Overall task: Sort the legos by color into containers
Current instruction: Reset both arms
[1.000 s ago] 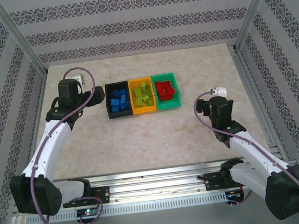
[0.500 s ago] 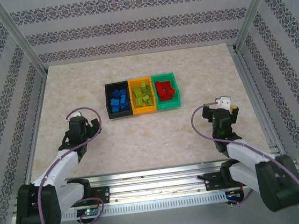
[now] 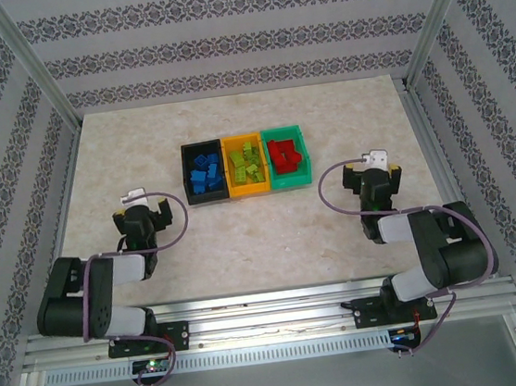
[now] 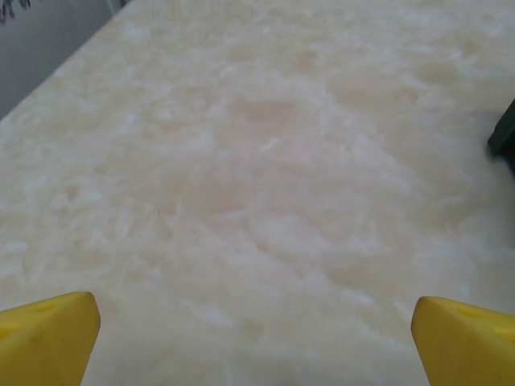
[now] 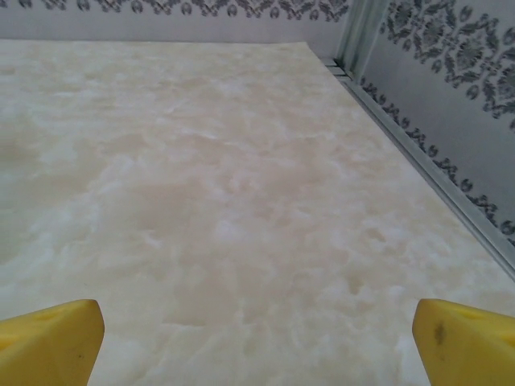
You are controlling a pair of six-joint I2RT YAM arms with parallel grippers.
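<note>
Three open-topped rectangular bins stand upright in a touching row, ahead of both grippers and between them. The black bin (image 3: 188, 175), ahead and to the right of the left gripper (image 3: 142, 211), holds a loose heap of blue bricks (image 3: 205, 175). The middle orange-yellow bin (image 3: 250, 192) holds yellow-green bricks (image 3: 247, 163). The green bin (image 3: 291, 182), ahead and to the left of the right gripper (image 3: 373, 178), holds red bricks (image 3: 284, 156).
</note>
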